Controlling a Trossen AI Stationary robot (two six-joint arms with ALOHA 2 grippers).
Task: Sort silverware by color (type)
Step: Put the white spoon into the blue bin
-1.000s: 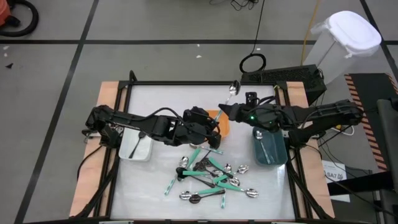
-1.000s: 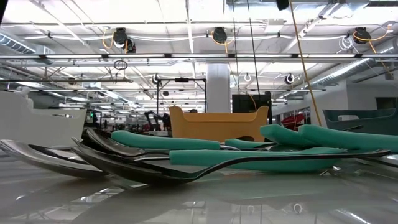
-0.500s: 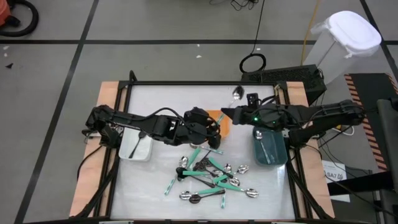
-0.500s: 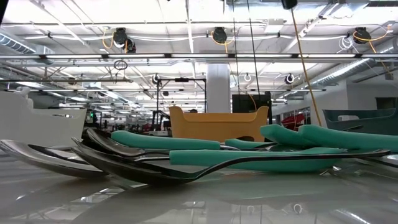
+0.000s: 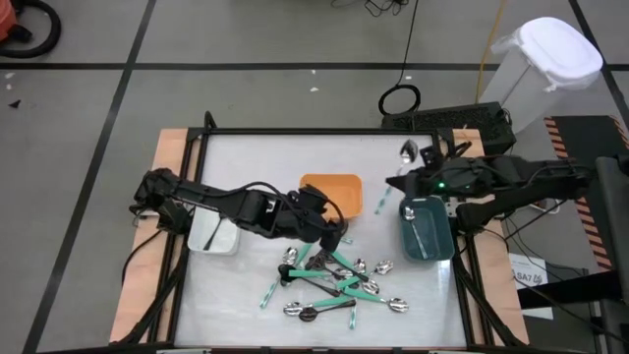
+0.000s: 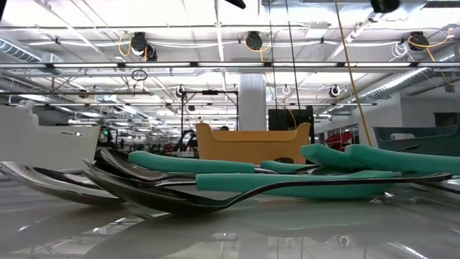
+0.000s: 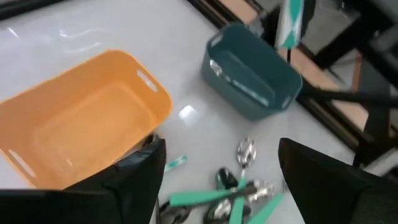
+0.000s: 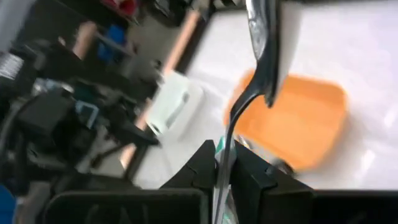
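Now the right gripper [image 5: 401,183], pinching a teal-handled silver spoon [image 8: 261,43], hangs just left of the dark teal rectangular plastic bin [image 5: 426,227]. The left gripper [image 5: 329,236], spread, is nearest the silverware pile [image 5: 339,280].

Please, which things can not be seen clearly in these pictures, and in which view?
- High view: the pile of silverware overlaps, so a count is not possible.
- High view: the left gripper covers utensils under it.
- Low view: the spoons in front hide the orange bin floor and the rest of the pile.
- Right wrist view: the right gripper holds a spoon; its handle colour is blurred.
- High view: the teal bin contents are too small.
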